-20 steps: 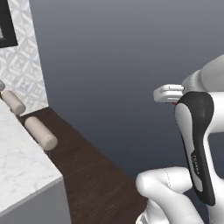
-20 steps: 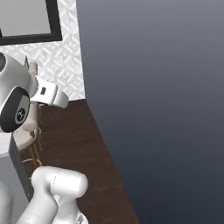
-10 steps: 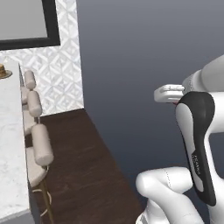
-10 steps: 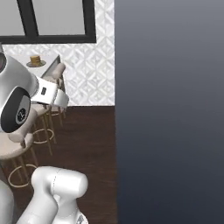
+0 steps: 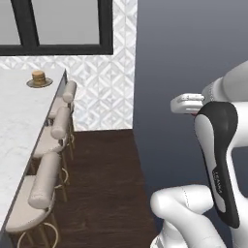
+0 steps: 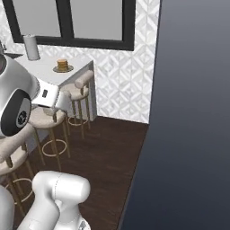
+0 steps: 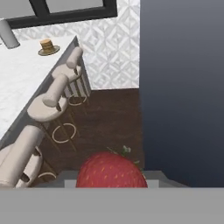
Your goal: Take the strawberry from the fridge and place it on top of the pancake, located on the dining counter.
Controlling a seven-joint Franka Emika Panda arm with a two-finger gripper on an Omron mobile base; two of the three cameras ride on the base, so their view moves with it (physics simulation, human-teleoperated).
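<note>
Both base views swing round with the driving base, so the whole scene shifts rather than the things in it. The bench (image 5: 19,126), a second ago only a corner at 9 o'clock in the left base view, now runs up that side with three stools (image 5: 46,179) along it. The pancake (image 5: 39,79) and the dark-framed window (image 5: 58,24) come into view at 11 o'clock.

Strawberry (image 7: 111,169) underside behind grey band

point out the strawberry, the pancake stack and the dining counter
small red strawberry (image 7: 111,170), hand view, its upper front
golden-tan pancake stack (image 5: 38,76), left base view, its side
white marble-look dining counter (image 5: 19,121), left base view, bare top
</note>
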